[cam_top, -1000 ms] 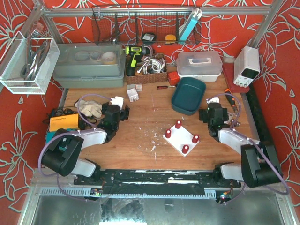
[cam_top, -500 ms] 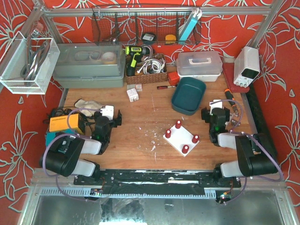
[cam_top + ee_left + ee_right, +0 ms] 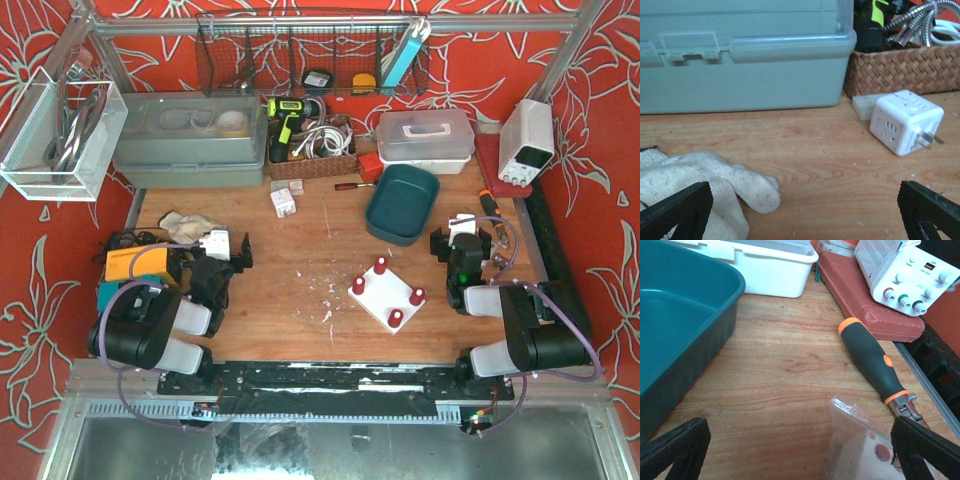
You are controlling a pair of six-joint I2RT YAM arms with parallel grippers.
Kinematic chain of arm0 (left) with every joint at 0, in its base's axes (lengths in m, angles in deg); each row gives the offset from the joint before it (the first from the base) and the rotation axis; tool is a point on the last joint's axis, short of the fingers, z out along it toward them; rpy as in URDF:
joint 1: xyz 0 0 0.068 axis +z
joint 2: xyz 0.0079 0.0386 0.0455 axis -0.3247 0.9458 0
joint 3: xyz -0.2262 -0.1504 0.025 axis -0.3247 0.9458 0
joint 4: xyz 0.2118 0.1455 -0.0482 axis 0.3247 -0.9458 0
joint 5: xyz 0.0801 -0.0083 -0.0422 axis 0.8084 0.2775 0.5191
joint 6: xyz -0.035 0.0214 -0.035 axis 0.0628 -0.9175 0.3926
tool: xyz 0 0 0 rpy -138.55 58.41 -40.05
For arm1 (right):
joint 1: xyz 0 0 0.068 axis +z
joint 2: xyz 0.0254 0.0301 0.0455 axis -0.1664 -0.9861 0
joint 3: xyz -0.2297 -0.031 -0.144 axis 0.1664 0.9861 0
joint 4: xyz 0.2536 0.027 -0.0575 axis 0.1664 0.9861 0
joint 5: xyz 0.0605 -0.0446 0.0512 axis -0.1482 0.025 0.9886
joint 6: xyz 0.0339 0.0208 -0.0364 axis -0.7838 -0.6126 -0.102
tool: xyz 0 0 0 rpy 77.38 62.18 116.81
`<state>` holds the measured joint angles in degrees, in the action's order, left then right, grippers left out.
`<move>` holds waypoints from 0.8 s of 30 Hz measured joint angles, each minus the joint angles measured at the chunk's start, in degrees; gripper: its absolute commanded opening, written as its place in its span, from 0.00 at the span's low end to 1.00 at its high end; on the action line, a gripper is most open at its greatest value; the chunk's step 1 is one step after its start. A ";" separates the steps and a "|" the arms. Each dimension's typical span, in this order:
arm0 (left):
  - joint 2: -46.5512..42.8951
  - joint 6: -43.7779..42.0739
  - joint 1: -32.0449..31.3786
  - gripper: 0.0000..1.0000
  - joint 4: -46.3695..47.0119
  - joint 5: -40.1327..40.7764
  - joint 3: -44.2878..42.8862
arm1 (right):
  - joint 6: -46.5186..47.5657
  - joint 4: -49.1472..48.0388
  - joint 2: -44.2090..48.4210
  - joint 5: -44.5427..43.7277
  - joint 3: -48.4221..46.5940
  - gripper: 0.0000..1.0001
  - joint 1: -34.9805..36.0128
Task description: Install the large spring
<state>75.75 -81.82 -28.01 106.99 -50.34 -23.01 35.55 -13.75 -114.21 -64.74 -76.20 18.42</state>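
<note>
The left claw is wide open, holding nothing, by a white glove; the right claw is too, by a screwdriver.

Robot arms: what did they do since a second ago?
Both arms folded back toward their bases, the left pincer sliding left, toward the glove, the right pincer drawing slightly right. Both pincers open, holding nothing. The white plate with red pegs and teal tub stayed put.
</note>
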 measured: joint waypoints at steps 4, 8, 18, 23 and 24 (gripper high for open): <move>0.00 1.14 1.11 1.00 -0.17 -0.28 -1.16 | 0.00 -0.20 0.00 0.02 0.00 0.99 0.00; 0.00 1.55 1.20 1.00 -0.50 -0.50 -1.18 | 0.00 -0.22 0.00 0.00 0.00 0.99 0.00; 0.00 1.75 1.20 1.00 -0.55 -0.68 -1.18 | 0.00 -0.26 0.02 0.00 0.00 0.99 0.00; 0.00 1.77 1.20 1.00 -0.55 -0.70 -1.18 | 0.02 -0.33 0.02 0.00 0.00 0.99 0.00; -0.02 1.77 1.20 1.00 -0.55 -0.70 -1.18 | 0.00 -0.35 0.02 0.00 0.00 0.99 0.00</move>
<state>75.72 -80.05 -26.81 106.45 -51.03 -24.19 35.55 -14.10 -114.19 -64.74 -76.20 18.42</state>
